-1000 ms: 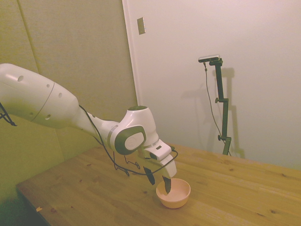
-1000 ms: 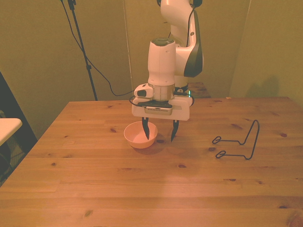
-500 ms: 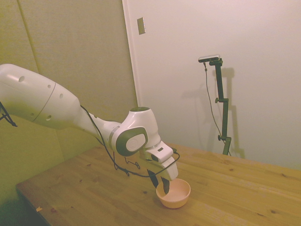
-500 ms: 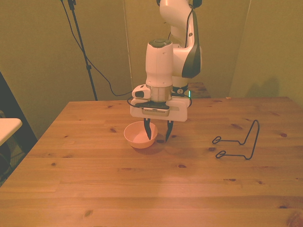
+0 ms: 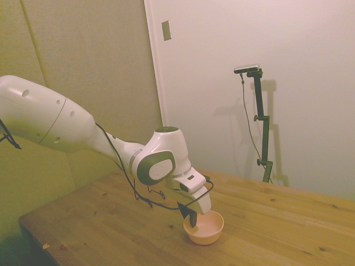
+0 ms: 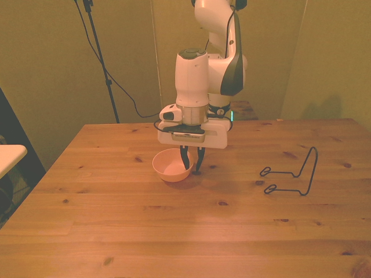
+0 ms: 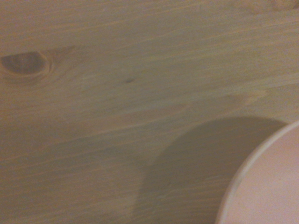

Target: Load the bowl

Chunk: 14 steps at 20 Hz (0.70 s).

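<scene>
The pale pink bowl stands upright on the wooden table, left of centre in the front view. My gripper hangs straight down over the side of the bowl nearer the front view's right. Its dark fingers are drawn close together, one inside the rim and one outside it, closing on the wall. In the side view the gripper dips into the near-left edge of the bowl. A curved slice of the bowl's rim and its shadow on the wood fill a corner of the wrist view.
A thin black wire rack stands on the table toward the front view's right, well apart from the bowl. A white object's edge pokes in at the front view's far left.
The fingers have closed from a wide spread to a narrow gap around the bowl's rim. The arm has shifted slightly sideways. The bowl has barely moved.
</scene>
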### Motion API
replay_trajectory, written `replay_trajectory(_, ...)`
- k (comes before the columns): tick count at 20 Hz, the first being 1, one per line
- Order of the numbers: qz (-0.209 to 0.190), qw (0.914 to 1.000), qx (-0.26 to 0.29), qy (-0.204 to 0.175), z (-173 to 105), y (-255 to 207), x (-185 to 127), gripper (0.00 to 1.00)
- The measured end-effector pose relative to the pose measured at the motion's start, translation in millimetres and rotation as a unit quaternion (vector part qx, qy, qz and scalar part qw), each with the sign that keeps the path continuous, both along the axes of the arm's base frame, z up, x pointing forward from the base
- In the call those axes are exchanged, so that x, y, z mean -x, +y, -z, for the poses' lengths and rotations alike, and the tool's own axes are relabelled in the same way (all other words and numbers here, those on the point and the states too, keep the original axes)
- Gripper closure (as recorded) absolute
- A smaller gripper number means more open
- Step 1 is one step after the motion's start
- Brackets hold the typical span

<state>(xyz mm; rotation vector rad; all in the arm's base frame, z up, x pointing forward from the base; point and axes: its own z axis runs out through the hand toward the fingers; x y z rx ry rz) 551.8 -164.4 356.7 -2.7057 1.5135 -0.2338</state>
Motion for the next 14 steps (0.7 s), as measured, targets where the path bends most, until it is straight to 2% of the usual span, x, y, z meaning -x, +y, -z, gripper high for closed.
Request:
replay_trajectory(8,-0.006,0.9999,-0.003,-0.013,-24.7,1.5,-4.1,1.00)
replay_trajectory(11,-0.010,0.9991,-0.033,-0.023,-40.7,13.1,-7.0,1.00)
replay_trajectory(14,-0.021,0.9965,-0.069,-0.042,-71.7,32.5,-12.5,1.00)
